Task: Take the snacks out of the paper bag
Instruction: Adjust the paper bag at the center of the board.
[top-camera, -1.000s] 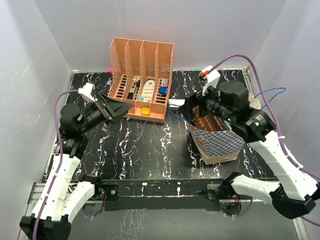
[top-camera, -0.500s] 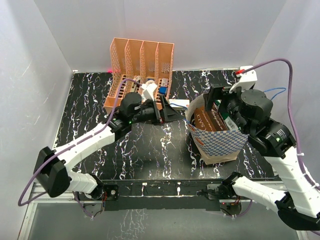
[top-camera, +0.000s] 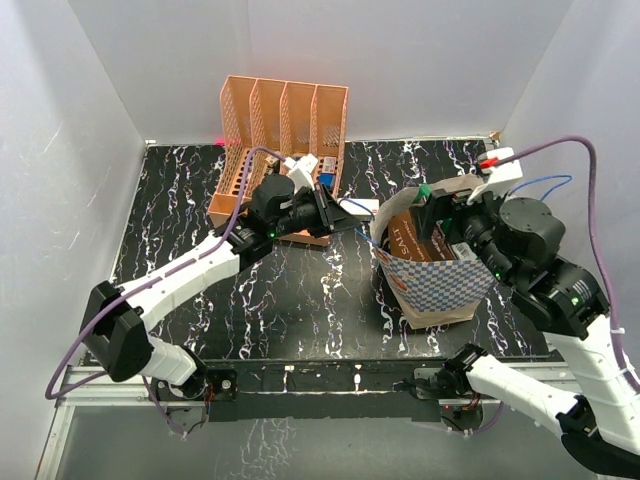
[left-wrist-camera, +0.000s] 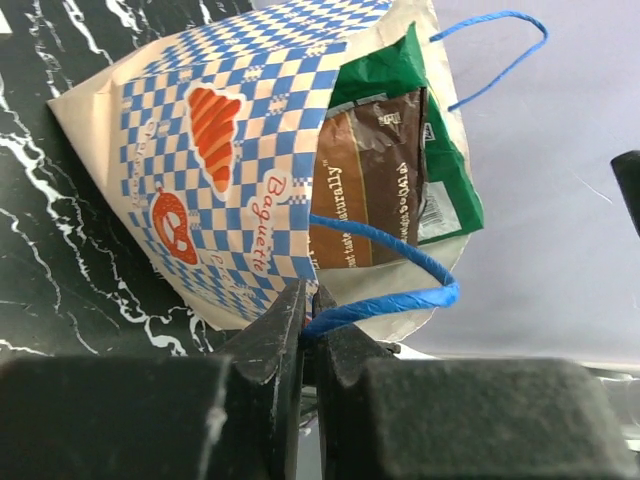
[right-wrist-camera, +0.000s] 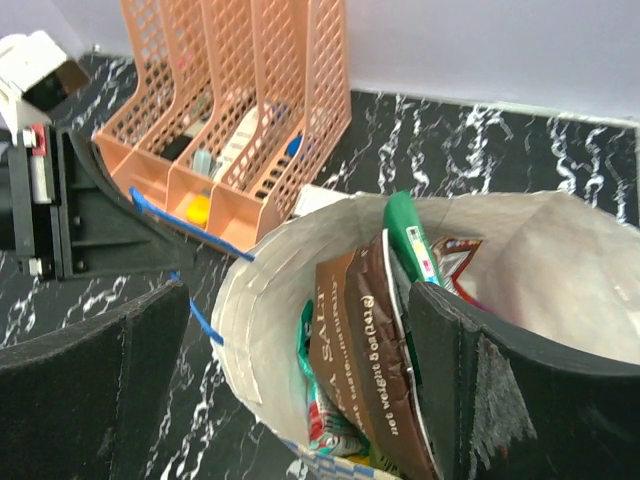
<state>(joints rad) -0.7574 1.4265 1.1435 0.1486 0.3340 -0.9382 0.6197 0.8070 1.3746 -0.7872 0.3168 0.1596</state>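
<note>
Left pincer (left-wrist-camera: 305, 302) clamps blue bag handle (left-wrist-camera: 420, 297) over black marbled table (top-camera: 300, 295).

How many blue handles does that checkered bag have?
2. One blue twisted-cord handle is pinched in the shut left gripper. The other handle arches free at the far rim of the blue-and-white checkered paper bag. None seems hidden.

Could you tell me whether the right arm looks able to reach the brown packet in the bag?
Probably yes: its open fingers hover over the open bag, where the brown packet stands uncovered.
</note>
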